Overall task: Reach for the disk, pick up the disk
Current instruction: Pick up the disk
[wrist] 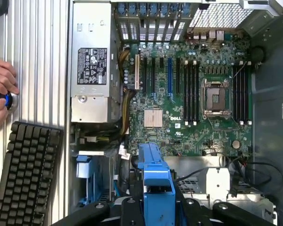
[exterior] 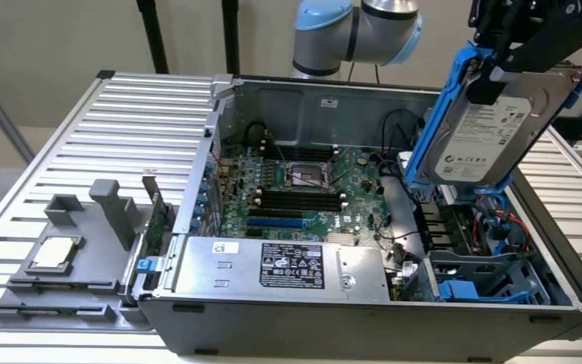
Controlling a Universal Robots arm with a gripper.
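The disk [exterior: 481, 133] hangs tilted in my pincer [exterior: 495, 76], whose part-open jaws clamp its blue frame, well above the open computer case [exterior: 372, 318] below me, so I judge the pick-up done and steadiness the only need.

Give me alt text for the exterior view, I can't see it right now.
The claw holds the disk, a silver drive in a blue carrier, lifted above the open computer case at the exterior view's right. Below lie the motherboard and the silver power supply.
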